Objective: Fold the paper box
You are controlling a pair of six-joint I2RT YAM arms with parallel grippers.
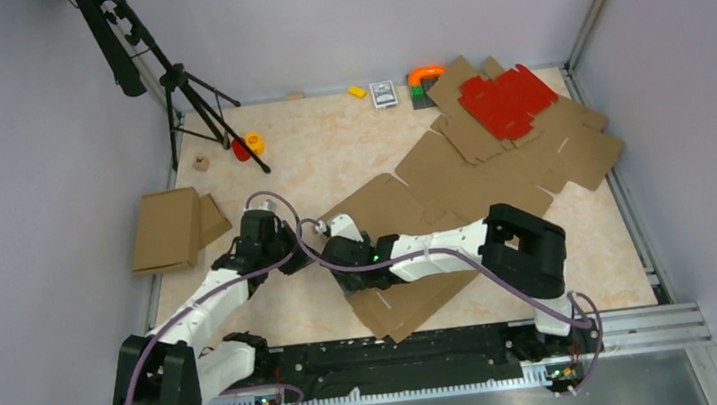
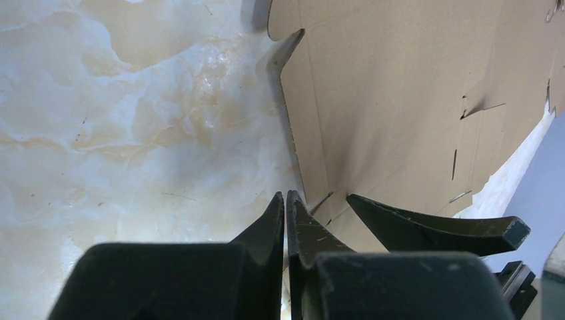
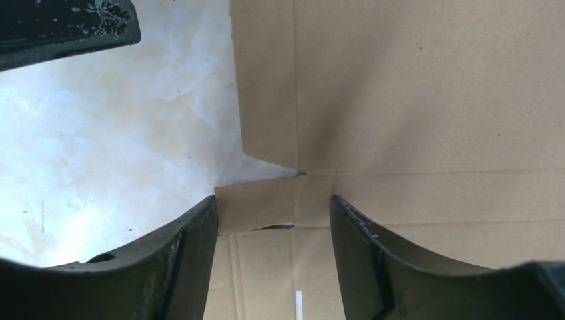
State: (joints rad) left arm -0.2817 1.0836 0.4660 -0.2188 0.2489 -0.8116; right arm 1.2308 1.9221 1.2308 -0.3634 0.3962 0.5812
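The paper box (image 1: 404,198) is a large flat brown cardboard sheet with creases and flaps, lying across the middle of the table. It fills the upper right of the left wrist view (image 2: 393,100) and most of the right wrist view (image 3: 413,100). My left gripper (image 1: 296,237) (image 2: 286,195) is shut with nothing between its fingers, its tips right at the sheet's left edge. My right gripper (image 1: 337,247) (image 3: 272,200) hovers open over the sheet's corner, a small flap (image 3: 256,203) lying between its fingers. One right finger (image 2: 433,227) shows in the left wrist view.
A folded brown cardboard piece (image 1: 168,229) lies at the left. A red die-cut sheet (image 1: 505,102) rests on more brown sheets (image 1: 580,144) at the back right. A tripod (image 1: 181,80) stands back left. Small objects (image 1: 383,93) line the back edge.
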